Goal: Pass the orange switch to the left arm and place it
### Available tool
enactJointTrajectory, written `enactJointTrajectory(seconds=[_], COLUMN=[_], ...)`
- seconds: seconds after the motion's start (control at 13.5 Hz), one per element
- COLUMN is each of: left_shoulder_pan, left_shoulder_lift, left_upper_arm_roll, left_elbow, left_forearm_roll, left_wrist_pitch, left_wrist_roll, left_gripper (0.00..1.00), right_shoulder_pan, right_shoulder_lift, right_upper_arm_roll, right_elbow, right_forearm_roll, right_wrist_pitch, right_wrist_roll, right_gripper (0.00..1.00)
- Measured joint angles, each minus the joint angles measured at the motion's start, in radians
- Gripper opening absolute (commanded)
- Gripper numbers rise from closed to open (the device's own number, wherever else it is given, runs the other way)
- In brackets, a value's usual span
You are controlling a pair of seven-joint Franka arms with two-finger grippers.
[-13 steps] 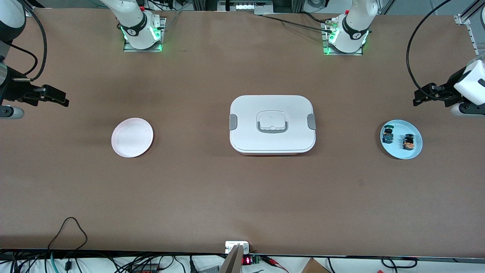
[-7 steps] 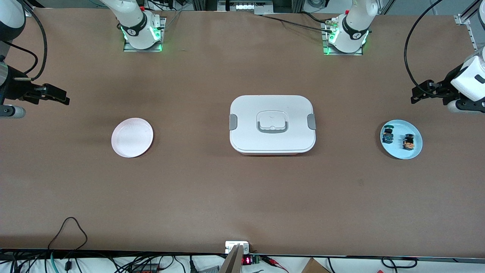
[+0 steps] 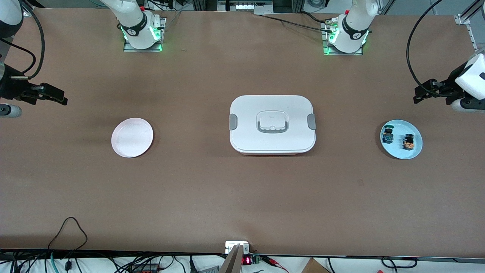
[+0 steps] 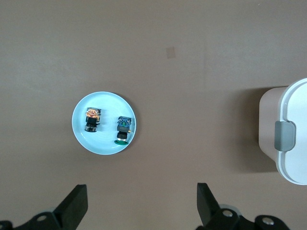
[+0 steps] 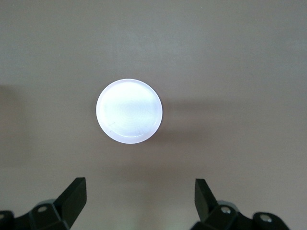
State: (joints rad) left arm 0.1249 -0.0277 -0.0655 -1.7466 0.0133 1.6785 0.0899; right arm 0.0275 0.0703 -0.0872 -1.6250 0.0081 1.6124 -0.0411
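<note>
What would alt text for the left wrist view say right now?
A pale blue plate on the brown table holds the orange switch and, beside it, a green-capped switch, both lying on their sides. The left gripper hangs above the table with its fingers spread wide and empty, and one clipped end of the white box shows at the edge.

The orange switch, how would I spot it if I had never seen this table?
Find the big white box mid-table, then the pale blue plate toward the left arm's end. Two small switches lie on it; the orange switch is the one farther from the box, orange-bodied, while its neighbour has a green cap.
</note>
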Motion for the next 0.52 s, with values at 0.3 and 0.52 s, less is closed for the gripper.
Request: enactJointTrajectory(seconds=[0.3,0.52], left_shoulder_pan=[0.003,0.003], left_shoulder_lift=[0.015,0.027], left_upper_arm_roll=[0.002,0.002], left_elbow=[0.031,0.043], left_forearm_roll=[0.000,0.000], left_wrist_pitch=[-0.028,-0.035], left_wrist_roll=[0.000,0.000], left_gripper=[1.00,1.00], right_shoulder_pan=[0.000,0.000], right_shoulder_lift=[0.000,0.000], right_upper_arm_roll=[0.000,0.000], right_elbow=[0.000,0.000], right_forearm_roll=[0.000,0.000], right_wrist_pitch=[0.000,0.000], right_wrist_roll=[0.000,0.000], right_gripper=[1.00,1.00])
